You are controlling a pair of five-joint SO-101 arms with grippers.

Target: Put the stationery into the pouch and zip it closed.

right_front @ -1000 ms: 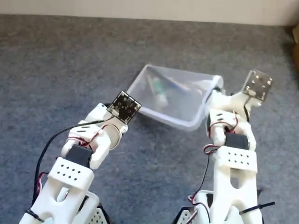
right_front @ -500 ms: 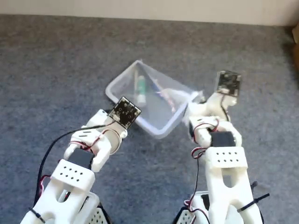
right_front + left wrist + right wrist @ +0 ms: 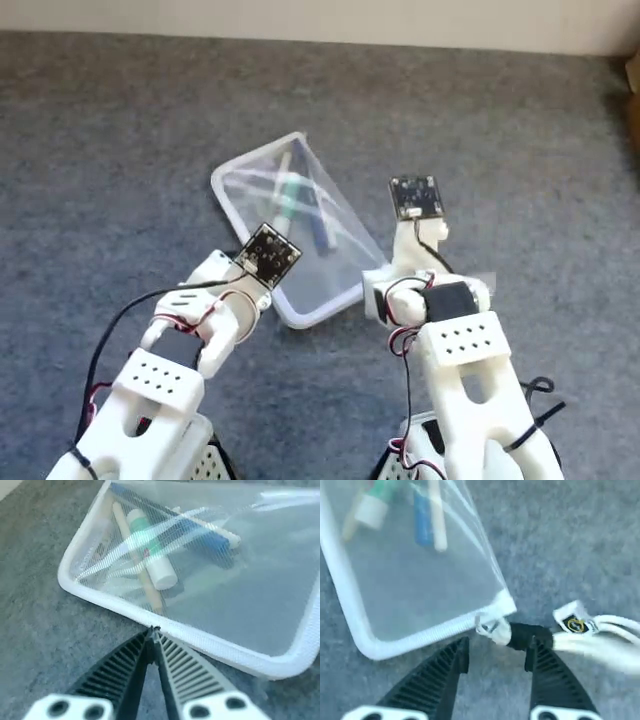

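Note:
The clear mesh pouch (image 3: 262, 190) lies flat on the carpet between the arms, with a white-and-green glue stick (image 3: 150, 555), a blue pen (image 3: 200, 532) and a wooden pencil (image 3: 137, 570) inside. My left gripper (image 3: 152, 629) is shut, its tips at the pouch's white border on the near long side. My right gripper (image 3: 497, 647) hovers open over the pouch's near right corner. The zipper slider (image 3: 492, 627) sits at that corner, and its black pull (image 3: 527, 635) lies between my right fingers, close to one of them (image 3: 540, 665).
White cords with a small tag (image 3: 575, 622) trail from the zipper pull onto the grey carpet (image 3: 120, 150). A pale wall strip (image 3: 300, 20) runs along the far edge.
The pouch swung left and toward the arms, turning beside my left gripper. My right arm moved left and nearer along with the pouch's zipper corner. The left arm barely moved.

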